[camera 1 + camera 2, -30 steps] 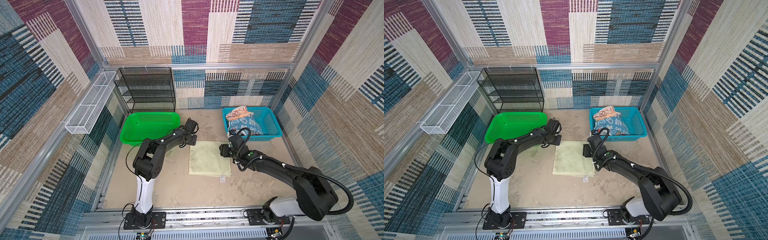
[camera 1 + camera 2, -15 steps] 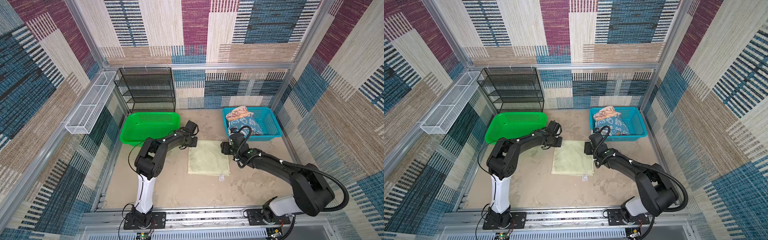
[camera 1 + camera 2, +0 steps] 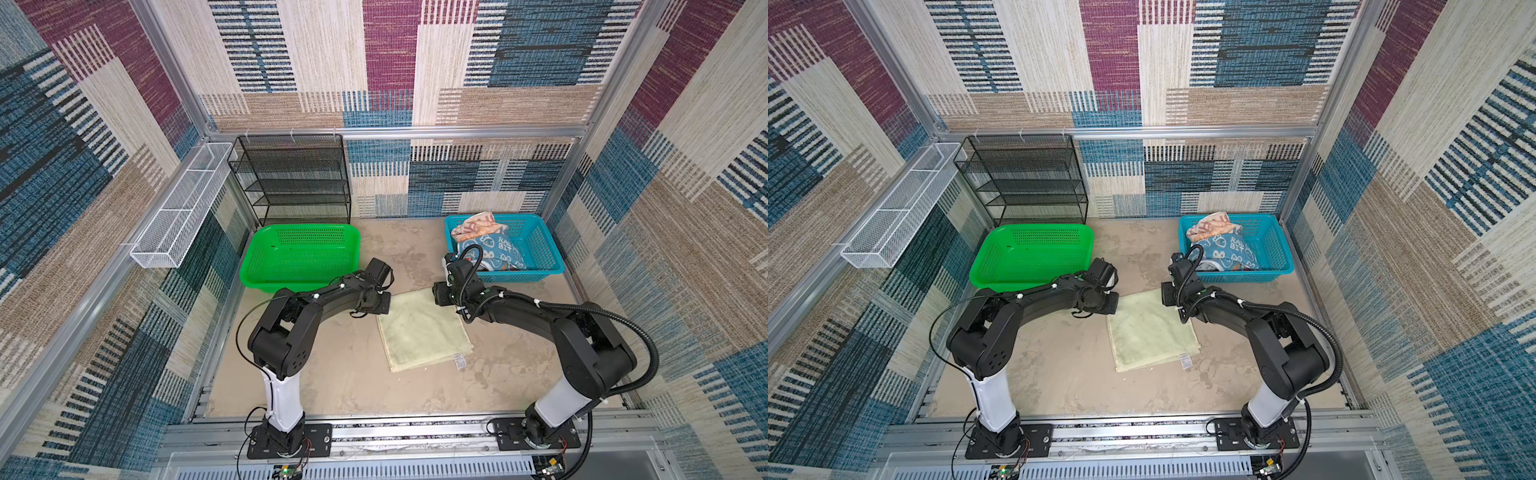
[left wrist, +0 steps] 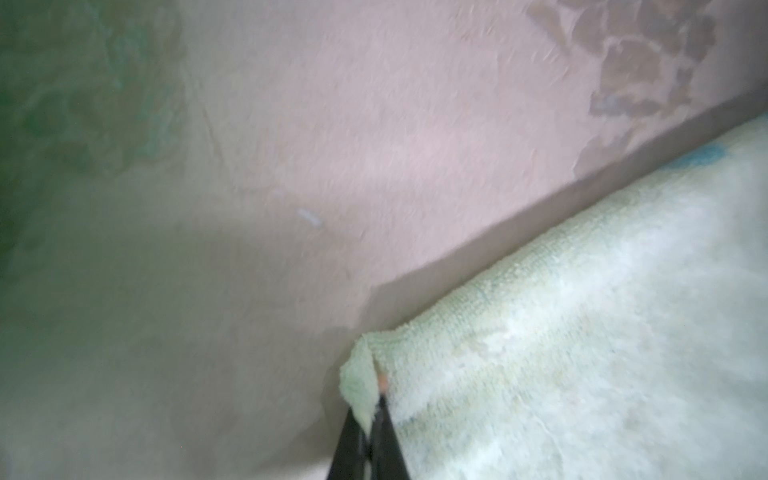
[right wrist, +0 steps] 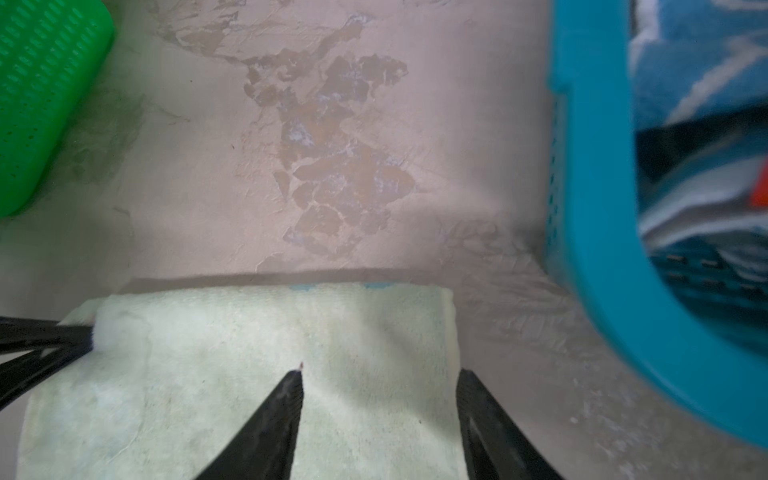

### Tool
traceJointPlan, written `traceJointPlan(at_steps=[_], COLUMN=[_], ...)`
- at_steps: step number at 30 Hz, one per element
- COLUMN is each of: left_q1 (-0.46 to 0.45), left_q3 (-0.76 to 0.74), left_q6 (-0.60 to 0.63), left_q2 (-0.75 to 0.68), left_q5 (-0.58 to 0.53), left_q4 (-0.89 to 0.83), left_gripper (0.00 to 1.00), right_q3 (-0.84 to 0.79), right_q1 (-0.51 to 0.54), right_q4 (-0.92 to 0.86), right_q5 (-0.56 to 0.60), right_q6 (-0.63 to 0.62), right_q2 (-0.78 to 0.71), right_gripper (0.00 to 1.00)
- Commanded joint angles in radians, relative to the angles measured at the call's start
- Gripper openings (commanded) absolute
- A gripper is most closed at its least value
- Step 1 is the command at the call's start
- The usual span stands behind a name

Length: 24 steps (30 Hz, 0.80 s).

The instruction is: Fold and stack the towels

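Note:
A pale aqua-and-cream towel [image 3: 422, 328] lies folded flat mid-table in both top views. My left gripper [image 4: 372, 399] is shut on its far left corner, a pinch of terry bunched between the black fingertips; a top view places that gripper [image 3: 384, 305] at the towel's far left corner. My right gripper [image 5: 380, 374] is open over the far right corner, one finger above the cloth and the other just past its side edge. The blue rabbit towel [image 3: 494, 249] and a coral towel [image 3: 476, 224] lie crumpled in the blue basket [image 3: 540, 245].
The green basket [image 3: 299, 253] stands empty just behind my left arm. A black wire rack [image 3: 295, 178] is against the back wall and a white wire tray [image 3: 178, 208] hangs on the left wall. The blue basket's rim [image 5: 590, 166] is close beside my right gripper.
My left gripper has shut on the towel's far left corner. My right gripper has stayed over the towel's far right corner, jaws narrowing a little.

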Motion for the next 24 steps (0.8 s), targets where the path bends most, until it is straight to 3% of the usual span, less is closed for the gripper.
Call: traceJointPlan(at_steps=[1, 8, 13, 21, 24], left_q1=[0.000, 0.000, 0.000, 0.000, 0.000], left_q3=[-0.043, -0.088, -0.102, -0.109, -0.106], left_q6=[-0.018, -0.012, -0.010, -0.003, 0.002], left_q2=[-0.044, -0.077, -0.080, -0.090, -0.088], left_q5=[-0.006, -0.009, -0.023, -0.026, -0.028], left_q4=[-0.040, -0.038, -0.037, -0.026, -0.027], left_gripper=[0.00, 0.00, 0.00, 0.00, 0.00], right_q3=[0.046, 0.201, 0.285, 0.291, 0.284], right_q1=[0.001, 0.002, 0.001, 0.001, 0.001], right_q4=[-0.004, -0.049, -0.094, -0.118, -0.111], right_q5=[0.009, -0.004, 0.008, 0.002, -0.004], right_q6=[-0.010, -0.006, -0.028, -0.025, -0.026], right_q2=[0.054, 0.193, 0.279, 0.328, 0.330], right_gripper=[0.61, 0.60, 0.53, 0.46, 0.35])
